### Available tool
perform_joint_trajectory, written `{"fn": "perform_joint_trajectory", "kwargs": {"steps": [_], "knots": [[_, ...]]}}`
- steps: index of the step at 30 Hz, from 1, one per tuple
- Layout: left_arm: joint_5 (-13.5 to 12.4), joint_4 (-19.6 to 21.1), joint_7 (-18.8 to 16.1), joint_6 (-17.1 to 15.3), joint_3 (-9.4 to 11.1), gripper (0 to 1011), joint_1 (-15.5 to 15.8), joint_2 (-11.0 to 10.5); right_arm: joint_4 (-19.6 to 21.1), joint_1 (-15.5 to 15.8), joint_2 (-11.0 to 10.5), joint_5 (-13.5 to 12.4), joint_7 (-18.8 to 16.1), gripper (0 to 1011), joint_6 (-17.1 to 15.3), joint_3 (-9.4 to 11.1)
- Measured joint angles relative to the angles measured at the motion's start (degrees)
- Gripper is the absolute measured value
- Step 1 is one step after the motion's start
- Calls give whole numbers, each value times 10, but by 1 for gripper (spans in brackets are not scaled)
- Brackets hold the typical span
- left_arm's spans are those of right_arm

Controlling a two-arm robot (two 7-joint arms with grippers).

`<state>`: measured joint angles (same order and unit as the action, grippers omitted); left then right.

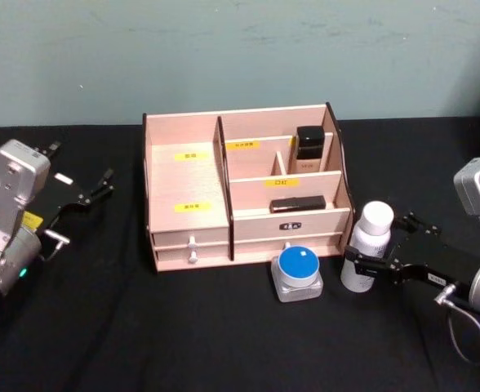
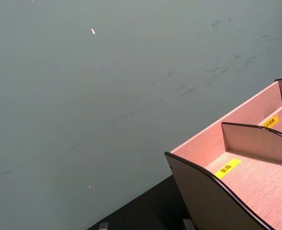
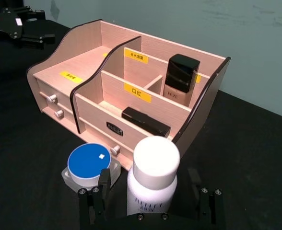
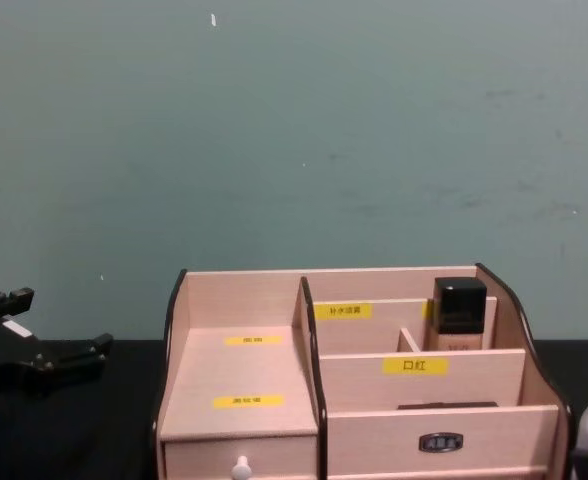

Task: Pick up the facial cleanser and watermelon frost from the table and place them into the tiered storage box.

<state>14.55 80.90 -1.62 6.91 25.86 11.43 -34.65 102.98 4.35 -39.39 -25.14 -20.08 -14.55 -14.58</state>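
Right tool (image 1: 375, 245) astride the white bottle (image 1: 377, 219) beside the tiered storage box (image 1: 187, 175), blue-lidded jar (image 1: 298, 273) in front

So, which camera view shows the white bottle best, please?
The right wrist view: the white bottle stands close up between the right gripper's fingers. The head view shows it smaller, right of the tiered storage box; the chest view catches its cap at the edge.

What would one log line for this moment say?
right gripper: fingers open around white bottle on table | left gripper: parked left, open | blue-lidded jar: before tiered storage box
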Motion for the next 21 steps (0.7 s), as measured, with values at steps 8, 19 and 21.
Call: {"fn": "perform_joint_trajectory", "kwargs": {"steps": [8,19,21], "knots": [[0,0,0,0,0,1001,0,0,-11,-13,13,12,-7,1000,7,-4],[0,0,0,0,0,1001,0,0,-18,-21,17,19,-14,1000,8,-8],[0,0,0,0,0,1001,0,0,-18,-21,17,19,-14,1002,8,-8]]}}
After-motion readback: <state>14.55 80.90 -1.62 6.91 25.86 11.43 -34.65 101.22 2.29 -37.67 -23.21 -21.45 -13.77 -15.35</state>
